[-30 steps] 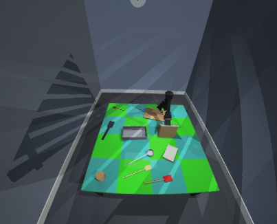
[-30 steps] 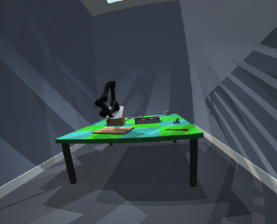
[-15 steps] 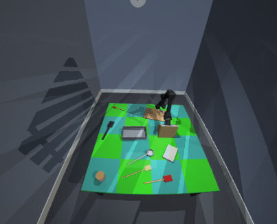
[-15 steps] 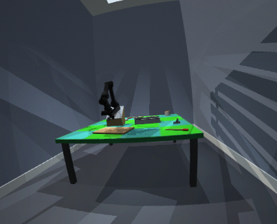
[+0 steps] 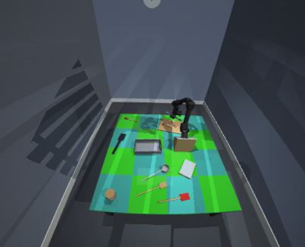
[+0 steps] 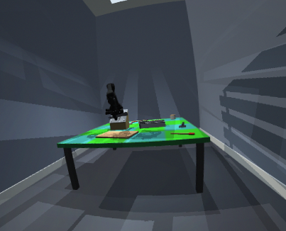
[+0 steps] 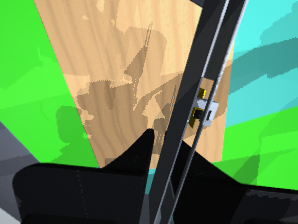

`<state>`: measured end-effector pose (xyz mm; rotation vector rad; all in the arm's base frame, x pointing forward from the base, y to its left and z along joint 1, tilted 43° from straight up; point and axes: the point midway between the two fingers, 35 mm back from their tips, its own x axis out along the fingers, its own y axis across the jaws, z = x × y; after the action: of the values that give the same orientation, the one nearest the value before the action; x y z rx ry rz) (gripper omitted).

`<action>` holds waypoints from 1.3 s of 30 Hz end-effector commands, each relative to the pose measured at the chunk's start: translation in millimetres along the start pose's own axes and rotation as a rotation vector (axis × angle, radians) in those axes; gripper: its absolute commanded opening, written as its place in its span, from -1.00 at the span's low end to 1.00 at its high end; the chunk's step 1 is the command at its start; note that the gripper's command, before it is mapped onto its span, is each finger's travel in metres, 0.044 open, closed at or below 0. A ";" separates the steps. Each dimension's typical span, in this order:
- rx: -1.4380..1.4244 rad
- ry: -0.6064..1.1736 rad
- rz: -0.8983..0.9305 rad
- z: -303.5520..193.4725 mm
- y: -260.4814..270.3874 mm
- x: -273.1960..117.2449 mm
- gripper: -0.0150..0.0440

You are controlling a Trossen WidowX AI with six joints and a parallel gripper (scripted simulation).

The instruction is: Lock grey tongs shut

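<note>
In the wrist view the grey tongs run as two arms pressed close together from my fingers up to the top edge, with a small white and yellow lock piece on their side. My gripper is shut on the tongs and holds them over the wooden board. How high the tongs are above the board I cannot tell. The roasting tin stands apart near the table's middle, with nothing across it.
The arm's base sits on a brown box beside the board. A white block, a ladle, a wooden spatula, a red spatula, a black spatula and a cork cylinder lie on the checked cloth.
</note>
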<state>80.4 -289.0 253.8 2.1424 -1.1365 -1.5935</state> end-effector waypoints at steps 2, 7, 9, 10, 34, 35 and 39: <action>-0.024 -0.070 0.037 -0.5 3.1 -12.2 -1.00; -0.026 -0.074 0.039 -0.5 3.2 -12.8 -1.00; -0.026 -0.074 0.039 -0.5 3.2 -12.8 -1.00; -0.026 -0.074 0.039 -0.5 3.2 -12.5 -1.00; -0.025 -0.074 0.037 -2.3 6.6 24.2 -1.00; -0.025 -0.074 0.037 -2.3 6.7 25.8 -1.00; -0.025 -0.074 0.037 -2.1 7.1 32.5 -1.00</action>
<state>81.7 -314.3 237.4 2.0492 -1.1694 -1.6803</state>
